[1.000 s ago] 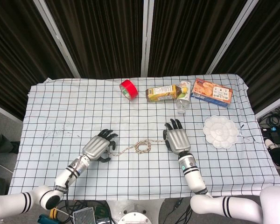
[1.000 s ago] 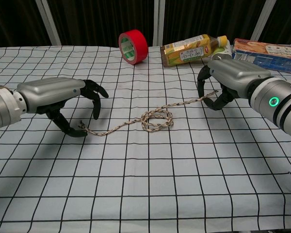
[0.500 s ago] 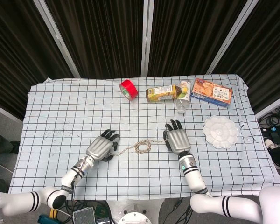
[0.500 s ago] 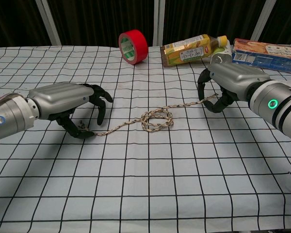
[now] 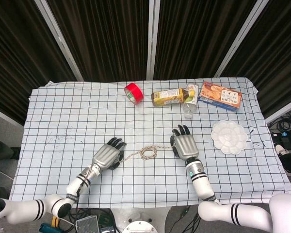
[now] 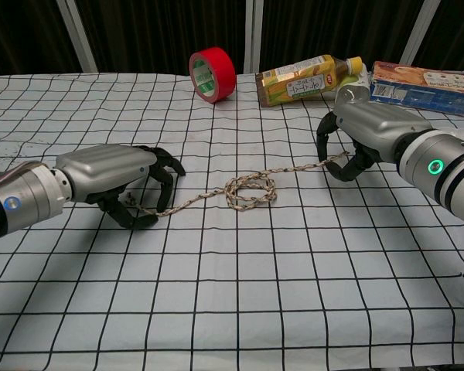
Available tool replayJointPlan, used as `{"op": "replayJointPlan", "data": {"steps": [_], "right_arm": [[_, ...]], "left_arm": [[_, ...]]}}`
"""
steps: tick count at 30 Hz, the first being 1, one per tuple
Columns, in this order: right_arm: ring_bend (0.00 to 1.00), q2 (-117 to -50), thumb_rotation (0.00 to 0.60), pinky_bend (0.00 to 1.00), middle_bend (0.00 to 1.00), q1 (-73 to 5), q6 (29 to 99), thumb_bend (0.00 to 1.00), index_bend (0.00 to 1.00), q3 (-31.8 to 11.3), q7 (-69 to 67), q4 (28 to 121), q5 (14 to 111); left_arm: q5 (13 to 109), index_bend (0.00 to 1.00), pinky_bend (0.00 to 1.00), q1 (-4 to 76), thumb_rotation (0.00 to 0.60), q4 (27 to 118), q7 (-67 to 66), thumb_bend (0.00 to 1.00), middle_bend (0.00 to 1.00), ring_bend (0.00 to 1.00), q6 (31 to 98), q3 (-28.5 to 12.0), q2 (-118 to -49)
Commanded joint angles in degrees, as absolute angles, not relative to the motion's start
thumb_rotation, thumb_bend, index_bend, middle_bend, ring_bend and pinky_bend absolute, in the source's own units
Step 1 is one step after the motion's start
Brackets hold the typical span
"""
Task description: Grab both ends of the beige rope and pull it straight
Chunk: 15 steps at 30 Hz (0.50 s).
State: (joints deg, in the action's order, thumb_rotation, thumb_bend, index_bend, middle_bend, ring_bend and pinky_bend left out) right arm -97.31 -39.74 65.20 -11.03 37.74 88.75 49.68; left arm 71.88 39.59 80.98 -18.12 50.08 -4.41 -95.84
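head view: the rope [image 5: 146, 153] runs left to right across the cloth between the two hands, coiled at its middle. the left hand [image 5: 106, 156] sits at its left end, the right hand [image 5: 184, 145] at its right end, each equally near its own end.

chest view: left hand [image 6: 112, 176] fingers curl over the rope [image 6: 247, 190] end; whether they pinch it i cannot tell. right hand [image 6: 363, 135] appears to grip the other end. pulling apart along this axis should undo the loop.
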Motion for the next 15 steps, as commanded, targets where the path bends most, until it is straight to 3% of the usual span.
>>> {"op": "replayJointPlan", "data": {"steps": [1, 15], "right_arm": [[0.0, -97.34, 0.6, 0.0, 0.18, -39.76, 65.1, 0.42, 0.56, -11.0, 37.64, 88.68, 49.63], [0.0, -97.36, 0.6, 0.0, 0.18, -39.74, 64.79, 0.43, 0.56, -10.89, 37.07, 88.32, 49.47]], "left_arm": [[71.85, 0.53, 0.0, 39.75, 0.6, 80.79, -18.27, 0.31, 0.12, 0.0, 49.99, -4.29, -96.01], [72.17, 0.56, 0.0, 40.12, 0.6, 79.8, -17.38, 0.37, 0.12, 0.0, 50.24, -3.89, -96.46]]}}
